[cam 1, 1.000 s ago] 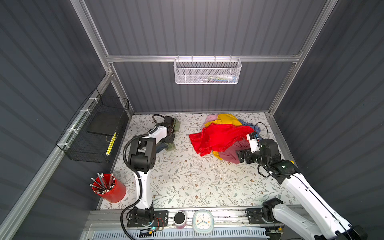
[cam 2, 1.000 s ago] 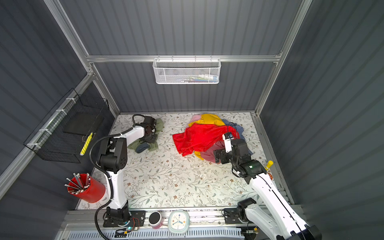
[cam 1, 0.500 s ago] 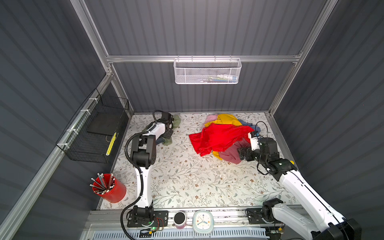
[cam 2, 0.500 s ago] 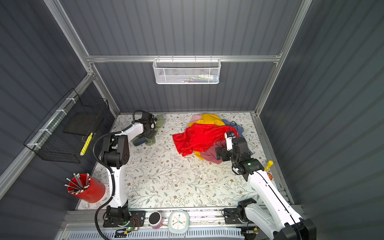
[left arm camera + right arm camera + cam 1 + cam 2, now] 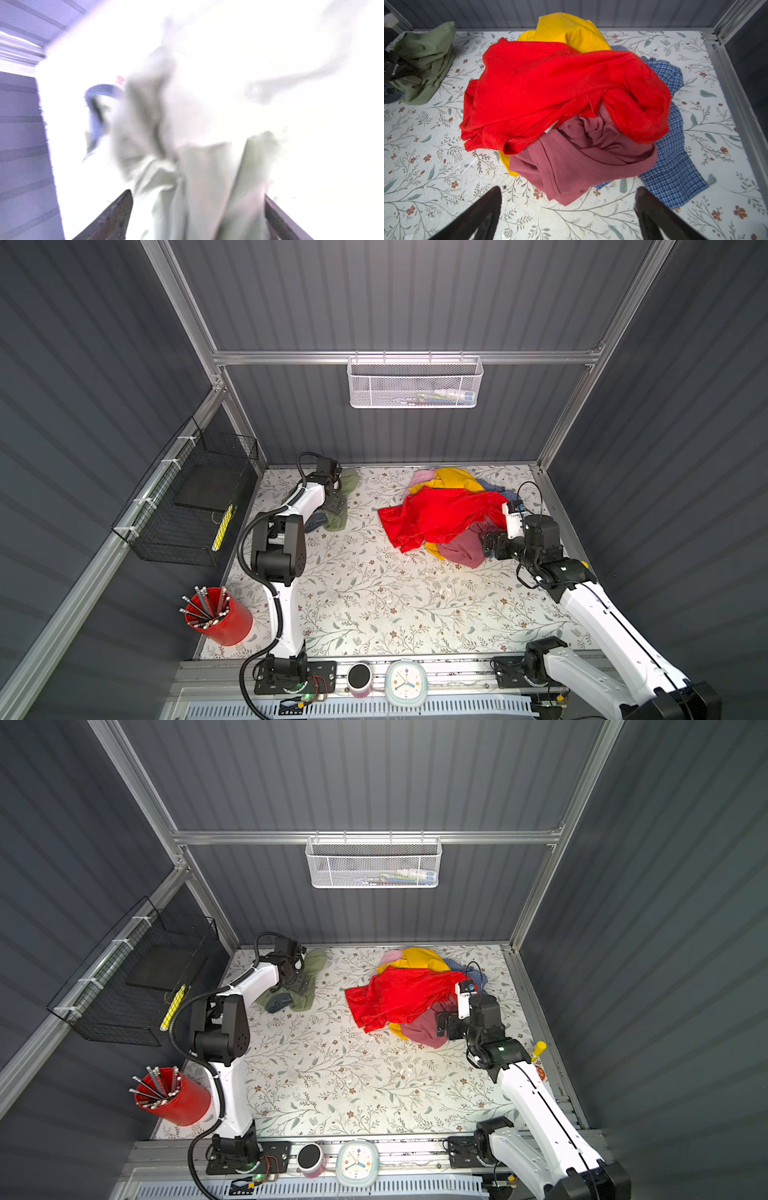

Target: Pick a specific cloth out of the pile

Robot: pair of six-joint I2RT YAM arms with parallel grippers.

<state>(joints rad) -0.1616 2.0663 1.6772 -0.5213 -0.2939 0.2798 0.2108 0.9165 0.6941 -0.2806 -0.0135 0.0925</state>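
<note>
On the floral surface (image 5: 374, 605) the pile (image 5: 440, 514) lies right-rear, well apart from the olive cloth (image 5: 349, 485) crumpled left-rear under the left pincer (image 5: 197, 193), spread wide with blurred cloth between its jaws, while the right pincer (image 5: 569, 191) gapes empty before the pile, whose white tag (image 5: 551, 127) is unreadable.

Soft, matt olive-green cloth (image 5: 427, 60), full of creases. In the pile (image 5: 409, 994): smooth bright red cloth (image 5: 550, 83) with stitched hems; matt dusty-pink cloth (image 5: 571, 170), knit in fine ribs; thin woven blue checked cloth (image 5: 675, 166); smooth yellow cloth (image 5: 571, 31). Flat flower-printed table cover (image 5: 436, 166), a bit glossy. White painted metal mesh basket (image 5: 415, 385), full of small holes. Thin black wire basket (image 5: 183, 514), matt. Shiny red plastic cup (image 5: 232, 626). Smooth silver metal frame bars (image 5: 407, 357). Matt dark grey ribbed walls (image 5: 415, 294)
</note>
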